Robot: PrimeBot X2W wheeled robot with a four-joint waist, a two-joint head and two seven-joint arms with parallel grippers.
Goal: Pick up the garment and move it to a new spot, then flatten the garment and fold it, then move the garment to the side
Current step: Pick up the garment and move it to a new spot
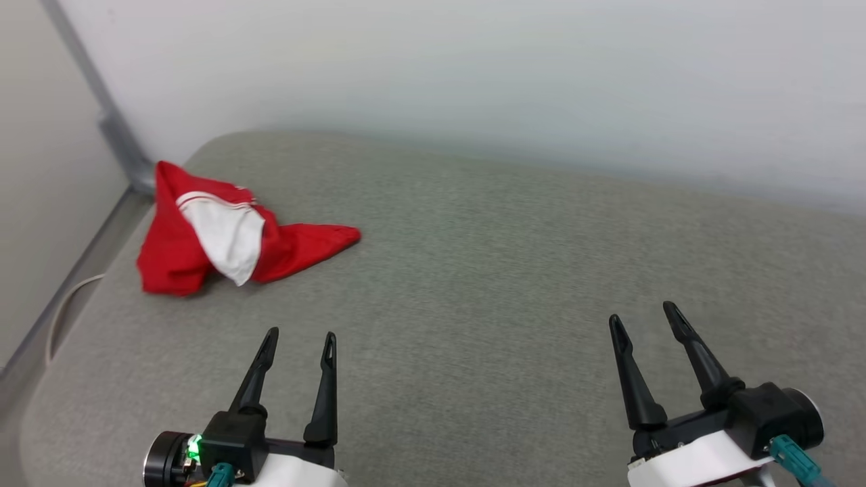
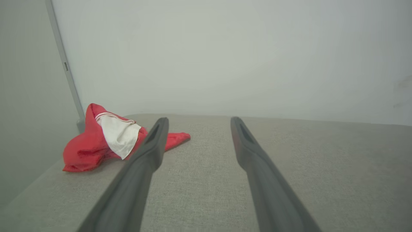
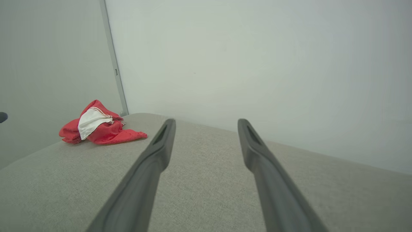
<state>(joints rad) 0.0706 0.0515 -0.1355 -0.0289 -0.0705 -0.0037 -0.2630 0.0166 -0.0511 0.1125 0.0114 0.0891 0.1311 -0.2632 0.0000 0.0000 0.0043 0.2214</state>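
Note:
The garment (image 1: 203, 237) is a crumpled red heap with a white sleeve and striped trim on top, lying at the far left corner of the grey cushioned surface (image 1: 473, 284). The left wrist view has the garment (image 2: 96, 141) left of its fingers, and the right wrist view has the garment (image 3: 96, 127) far to the left. My left gripper (image 1: 300, 335) hovers open near the front edge, a short way in front of the heap, with nothing between its fingers. My right gripper (image 1: 643, 312) is open and empty at the lower right, far from the cloth.
A white wall (image 1: 473, 81) runs along the back of the surface. A grey vertical rail (image 1: 101, 115) stands in the left corner behind the garment. A pale cable (image 1: 64, 311) loops beside the surface's left edge, where the cushion drops off.

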